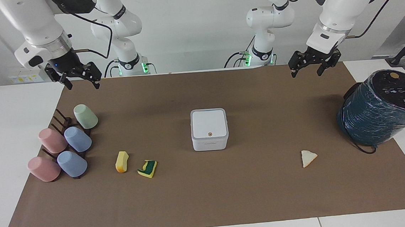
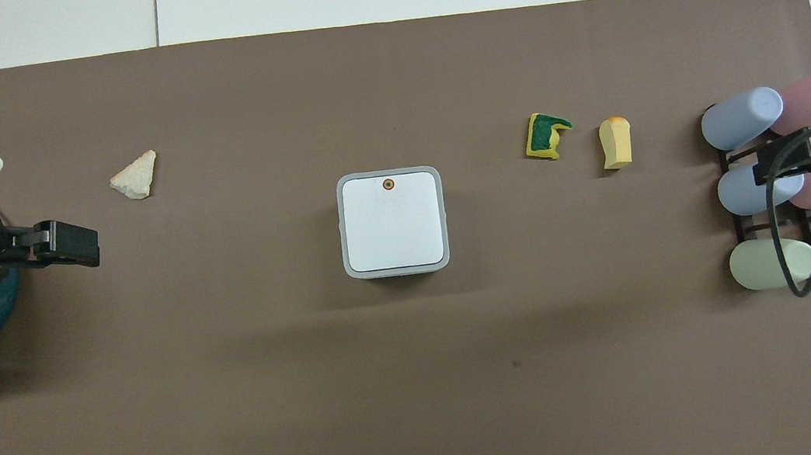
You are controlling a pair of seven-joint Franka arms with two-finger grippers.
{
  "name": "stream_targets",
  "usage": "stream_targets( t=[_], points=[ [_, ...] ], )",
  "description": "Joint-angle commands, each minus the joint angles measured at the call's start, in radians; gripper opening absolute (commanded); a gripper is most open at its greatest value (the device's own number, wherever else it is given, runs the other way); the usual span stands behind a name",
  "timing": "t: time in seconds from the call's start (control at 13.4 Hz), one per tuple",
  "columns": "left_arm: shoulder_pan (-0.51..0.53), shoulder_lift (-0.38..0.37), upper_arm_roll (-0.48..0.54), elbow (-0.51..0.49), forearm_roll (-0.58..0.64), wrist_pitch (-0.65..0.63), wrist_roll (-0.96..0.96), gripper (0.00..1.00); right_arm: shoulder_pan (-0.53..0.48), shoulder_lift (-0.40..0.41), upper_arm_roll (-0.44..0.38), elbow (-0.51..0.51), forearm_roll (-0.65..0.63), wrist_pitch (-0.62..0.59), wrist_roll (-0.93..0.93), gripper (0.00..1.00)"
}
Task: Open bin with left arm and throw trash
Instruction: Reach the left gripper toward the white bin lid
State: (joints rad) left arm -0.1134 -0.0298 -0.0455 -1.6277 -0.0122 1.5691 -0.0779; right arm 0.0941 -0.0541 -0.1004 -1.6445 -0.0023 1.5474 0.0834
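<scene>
The white square bin (image 1: 209, 129) stands at the middle of the brown mat with its lid shut; it also shows in the overhead view (image 2: 393, 221). A yellow-orange sponge chunk (image 1: 121, 162) and a yellow-and-green sponge piece (image 1: 148, 168) lie toward the right arm's end, farther from the robots than the bin. A cream-white triangular piece (image 1: 308, 158) lies toward the left arm's end. My left gripper (image 1: 306, 73) is open and empty, up in the air beside the teal cylinder. My right gripper (image 1: 83, 85) is open and empty, up in the air by the cup rack.
Several pastel cups (image 1: 65, 144) lie on a dark rack at the right arm's end of the mat. A big dark teal wrapped cylinder (image 1: 380, 108) stands at the left arm's end. The brown mat (image 1: 208, 198) covers most of the white table.
</scene>
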Motion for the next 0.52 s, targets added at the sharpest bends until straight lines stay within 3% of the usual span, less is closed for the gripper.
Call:
stream_targets(
  t=[0.0, 0.45],
  points=[
    [0.000, -0.024, 0.006, -0.026, 0.014, 0.020, 0.001, 1.00, -0.001, -0.018, -0.001, -0.015, 0.001, 0.000, -0.008, 1.00],
    [-0.052, -0.024, -0.001, -0.024, 0.014, 0.012, -0.017, 1.00, -0.001, -0.018, -0.001, -0.015, 0.001, 0.000, -0.008, 1.00]
  ],
)
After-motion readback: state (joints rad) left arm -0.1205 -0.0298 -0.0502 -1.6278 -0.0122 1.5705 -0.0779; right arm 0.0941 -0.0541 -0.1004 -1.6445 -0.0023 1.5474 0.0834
